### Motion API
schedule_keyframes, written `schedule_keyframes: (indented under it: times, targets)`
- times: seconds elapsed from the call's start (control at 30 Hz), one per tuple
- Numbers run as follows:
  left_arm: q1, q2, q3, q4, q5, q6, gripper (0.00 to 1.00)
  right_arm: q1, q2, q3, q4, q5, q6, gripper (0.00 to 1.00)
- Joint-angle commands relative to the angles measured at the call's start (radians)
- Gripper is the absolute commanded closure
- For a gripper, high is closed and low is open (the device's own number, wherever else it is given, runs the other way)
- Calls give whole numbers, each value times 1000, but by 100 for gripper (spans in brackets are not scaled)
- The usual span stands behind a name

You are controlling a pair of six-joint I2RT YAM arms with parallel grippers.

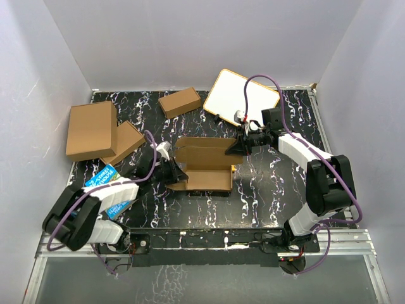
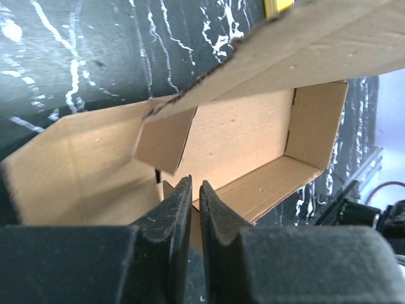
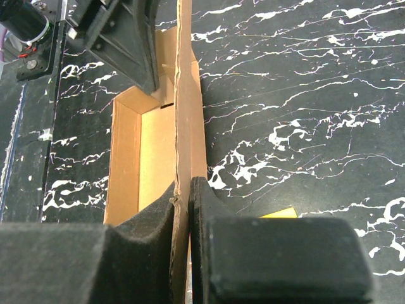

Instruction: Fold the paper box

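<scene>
The paper box [image 1: 205, 166] lay at the middle of the black marbled table [image 1: 272, 190], its long axis running from 9 o'clock to 3 o'clock in the overhead view. Its open tray was on the 6 o'clock side and its lid panel [image 1: 204, 152] stood up along the 12 o'clock side. The right gripper [image 3: 183, 183] had its fingers pressed together on that panel, pinching it edge-on at the 3 o'clock end. The left gripper [image 2: 195, 185] sat at the 9 o'clock end with its fingers nearly closed. It appeared to nip the short end wall, though the slit between the pads was too narrow to be sure. The hinge line followed the long axis, so the tray lay toward 6 o'clock from the pinched panel, and by my reading the fold would have to swing that way. The right arm was the nearer one to carry it, and the left looked placed to steady the far end. A bigger brown carton [image 1: 92, 130] and a white board [image 1: 243, 95] sat well apart, at 10 and 1 o'clock.
</scene>
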Motion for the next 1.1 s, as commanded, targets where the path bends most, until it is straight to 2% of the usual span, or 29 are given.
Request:
schedule_keyframes:
  times: [0.0, 0.13, 0.27, 0.37, 0.6, 0.73, 0.9, 0.97, 1.07]
  targets:
    - [-2, -180, 56, -266, -152, 141, 88, -5, -27, 15, 33, -36, -39, 92]
    - [10, -300, 107, -496, -292, 217, 84, -6, -27, 15, 32, -37, -39, 92]
    - [27, -341, 140, -616, -388, 238, 64, -7, -27, 16, 31, -35, -40, 92]
    - [57, -306, 145, -611, -400, 257, 53, -8, -25, 16, 31, -37, -40, 92]
    - [123, -140, 172, -488, -217, 280, 51, -9, -26, 15, 29, -36, -41, 92]
    - [125, -104, 161, -427, -130, 258, 57, -8, -22, 15, 29, -40, -41, 92]
    - [126, -100, 148, -403, -44, 234, 90, -8, -21, 15, 31, -41, -41, 92]
    - [126, -117, 151, -409, -13, 230, 98, -8, -20, 15, 32, -39, -37, 92]
    - [126, -148, 159, -417, 32, 210, 100, -7, -22, 15, 40, -31, -27, 92]
